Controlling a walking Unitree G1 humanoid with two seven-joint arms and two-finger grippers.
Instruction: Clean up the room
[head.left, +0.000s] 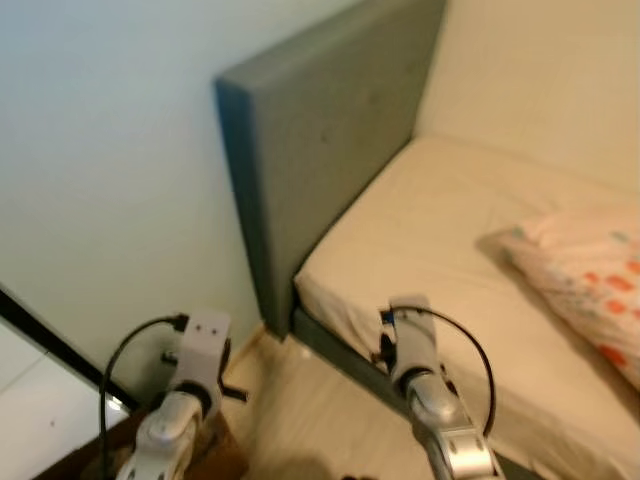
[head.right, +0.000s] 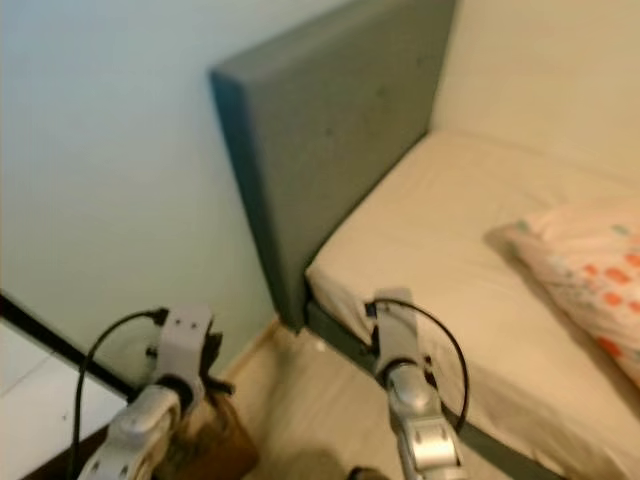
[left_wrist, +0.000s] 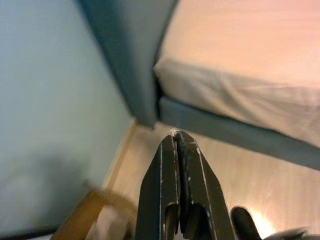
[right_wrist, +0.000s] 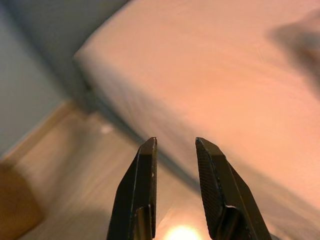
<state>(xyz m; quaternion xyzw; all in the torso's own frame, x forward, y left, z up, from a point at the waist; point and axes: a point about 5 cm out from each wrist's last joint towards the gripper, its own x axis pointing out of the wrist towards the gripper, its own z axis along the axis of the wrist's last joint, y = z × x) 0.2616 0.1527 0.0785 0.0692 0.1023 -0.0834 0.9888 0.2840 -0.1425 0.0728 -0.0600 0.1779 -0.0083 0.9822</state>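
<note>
The robot stands at the corner of a bed (head.left: 440, 230), by the gray headboard (head.left: 320, 150) and the pale wall (head.left: 100, 180). Both arms are held low in front of it.

The left gripper (left_wrist: 178, 145) has its two black fingers pressed flat together, with nothing between them. Just ahead of its tip is the wood floor (left_wrist: 225, 170), and past that the bed's corner. A brown thing (head.right: 215, 435) sits under this arm near the wall. It is too blurry to say what it is, maybe a small box or stool.

The right gripper (right_wrist: 175, 145) has its fingers a little apart, with a gap between them, and it holds nothing. The side of the bed is right in front of it.

The thing to tidy looks like the pillow (head.left: 590, 280), white with orange spots. It lies on the bed, well apart from the right gripper, ahead of it and off to its right. I think it will be soft and light and will flop if picked up. Pinching one corner or a thick fold at its near edge should work best. It won't break, but the cloth could slip out.
</note>
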